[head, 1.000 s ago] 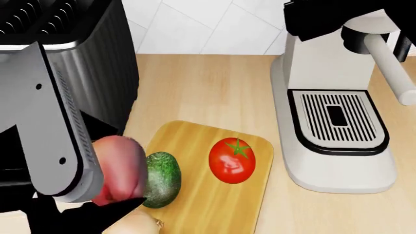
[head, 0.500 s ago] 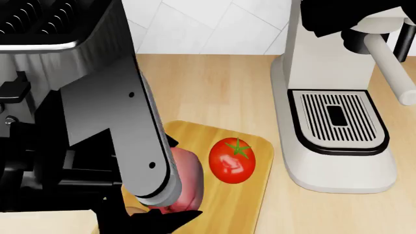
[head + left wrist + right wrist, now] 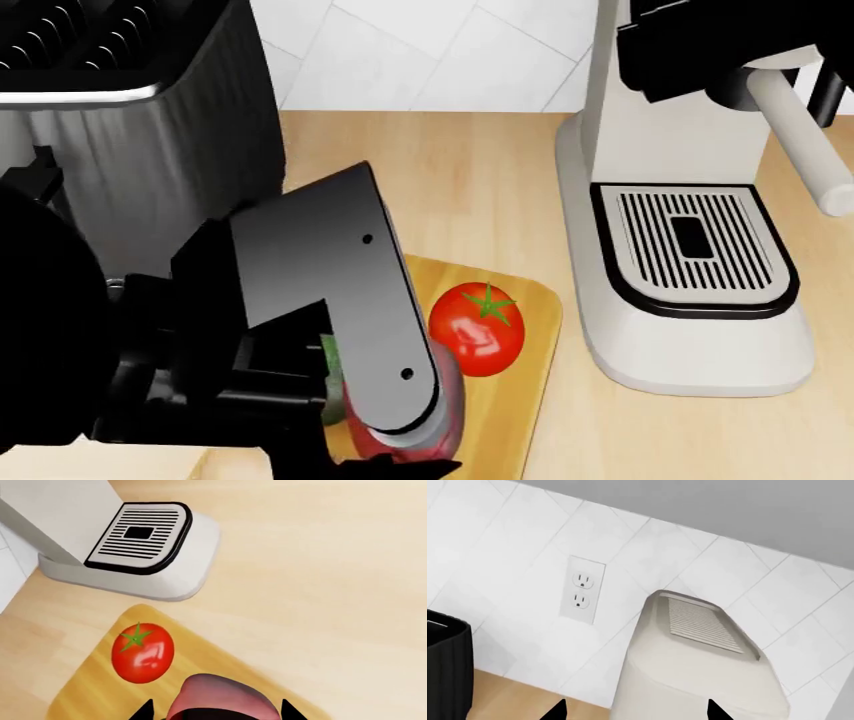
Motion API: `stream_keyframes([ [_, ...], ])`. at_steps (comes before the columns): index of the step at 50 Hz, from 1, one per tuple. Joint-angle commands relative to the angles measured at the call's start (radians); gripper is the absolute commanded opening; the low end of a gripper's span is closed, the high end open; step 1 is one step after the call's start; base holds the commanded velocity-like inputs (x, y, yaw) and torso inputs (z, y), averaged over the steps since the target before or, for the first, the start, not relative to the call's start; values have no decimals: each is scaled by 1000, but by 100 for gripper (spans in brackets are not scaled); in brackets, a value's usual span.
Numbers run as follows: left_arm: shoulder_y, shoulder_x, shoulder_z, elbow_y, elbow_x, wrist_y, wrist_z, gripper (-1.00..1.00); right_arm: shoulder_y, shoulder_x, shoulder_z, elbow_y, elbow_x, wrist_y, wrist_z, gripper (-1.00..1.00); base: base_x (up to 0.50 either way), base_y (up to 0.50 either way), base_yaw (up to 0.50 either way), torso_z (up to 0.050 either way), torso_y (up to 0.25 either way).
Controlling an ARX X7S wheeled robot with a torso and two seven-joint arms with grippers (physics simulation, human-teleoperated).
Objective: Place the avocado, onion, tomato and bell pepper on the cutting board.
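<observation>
My left gripper [image 3: 215, 714] is shut on the dull pinkish bell pepper [image 3: 223, 697] and holds it over the light-wood cutting board [image 3: 77, 697]. The glossy red tomato [image 3: 142, 652] lies on the board just beside the pepper. In the head view my left arm covers most of the board [image 3: 531, 395]. There, only a pink edge of the pepper [image 3: 451, 405] and a green sliver of the avocado [image 3: 330, 372] show, next to the tomato [image 3: 477, 328]. The onion is hidden. My right gripper [image 3: 636, 712] is open, up near the wall with nothing between its fingers.
A white coffee machine [image 3: 694, 260] with a slotted drip tray [image 3: 137, 537] stands right of the board. A black ribbed appliance [image 3: 134, 130] stands at the back left. A wall outlet [image 3: 582, 591] is on the tiled wall. Bare wooden counter [image 3: 441, 180] lies behind the board.
My left arm has swung right and forward with the bell pepper, from the board's left edge to beside the tomato. It now covers the avocado and onion.
</observation>
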Motion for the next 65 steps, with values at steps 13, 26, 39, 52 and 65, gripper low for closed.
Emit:
stream_keyframes([
  [13,47,29,50,-25,146,37,76,-100,-56,28,5,-28,5,-30,5,100,0,0,0,0,1],
  [26,43,41,63,-35,157,39,85,-100,-75,37,10,-37,8,-43,8,100,0,0,0,0,0],
  [39,-10,26,40,-14,59,15,31,100,-68,33,10,-32,9,-39,8,100,0,0,0,0,0],
  [52,-78,-56,7,29,-39,-9,-11,100,-23,22,11,-23,22,-11,16,100,0,0,0,0,0],
  [65,-109,-149,-32,52,-133,11,-59,100,-5,26,17,-35,50,4,38,100,0,0,0,0,0],
])
